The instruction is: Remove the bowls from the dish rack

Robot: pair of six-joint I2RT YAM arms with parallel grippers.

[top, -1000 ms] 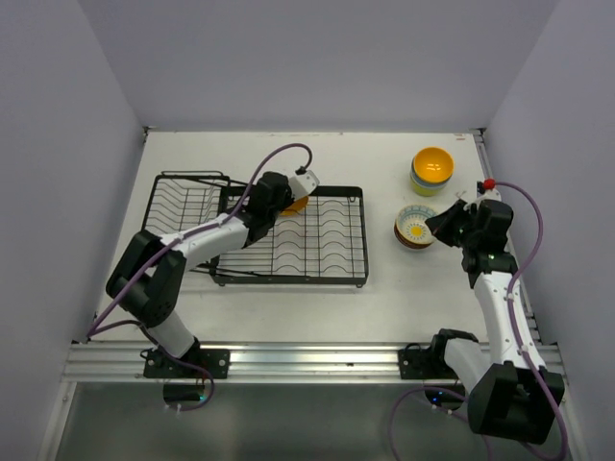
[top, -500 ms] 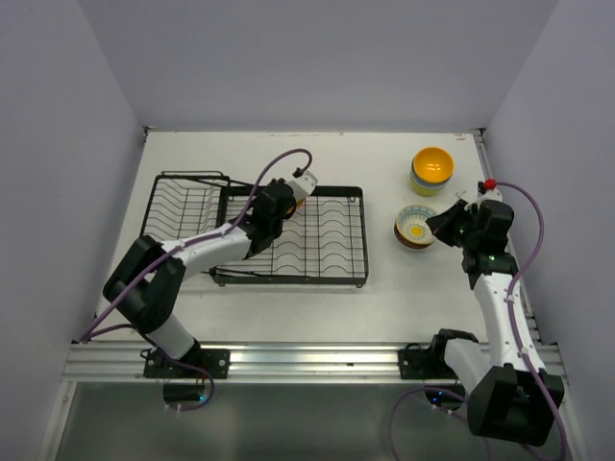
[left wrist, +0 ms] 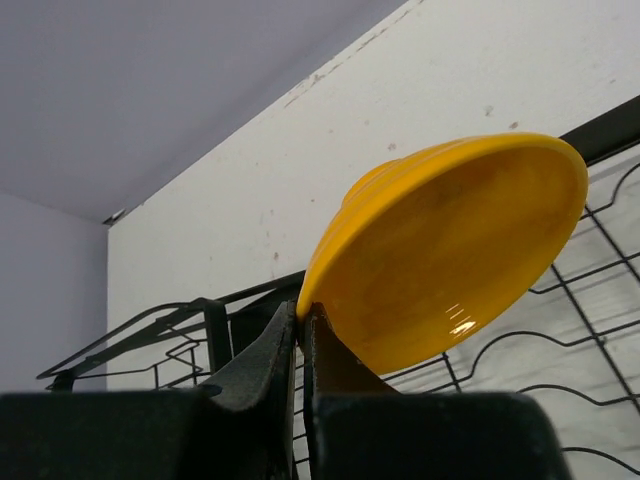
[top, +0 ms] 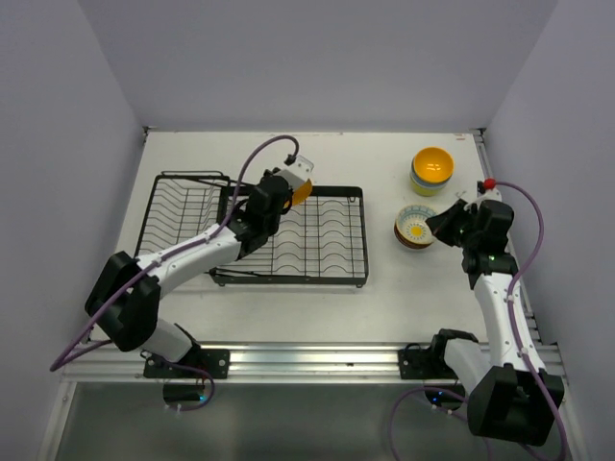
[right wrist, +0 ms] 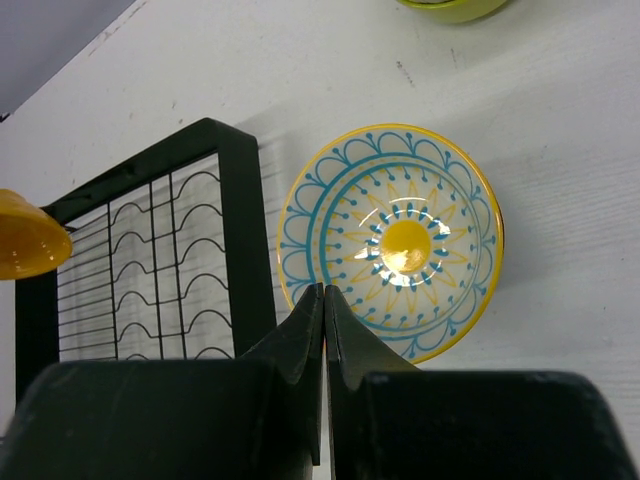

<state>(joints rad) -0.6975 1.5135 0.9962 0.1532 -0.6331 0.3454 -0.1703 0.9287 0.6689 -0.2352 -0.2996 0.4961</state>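
My left gripper (top: 286, 189) is shut on the rim of an orange-yellow bowl (top: 299, 190) and holds it tilted above the black dish rack (top: 288, 280). In the left wrist view the fingertips (left wrist: 300, 312) pinch the lower left edge of the bowl (left wrist: 450, 260), with the rack wires (left wrist: 215, 330) below. My right gripper (top: 437, 223) is shut on nothing and hovers beside a stack topped by a bowl patterned in blue and yellow (top: 415, 229). The right wrist view shows that gripper (right wrist: 324, 290) at the near left rim of the patterned bowl (right wrist: 400, 240). No other bowl shows in the rack.
A stack topped by a yellow bowl (top: 432, 169) stands at the far right of the table. The rack's slotted section (top: 183, 211) lies to the left of the flat grid. The right wrist view shows the rack's black frame (right wrist: 235, 220) next to the patterned bowl.
My left arm has stretched out and carried the orange-yellow bowl slightly higher and toward the far side of the rack. The right arm has not moved.
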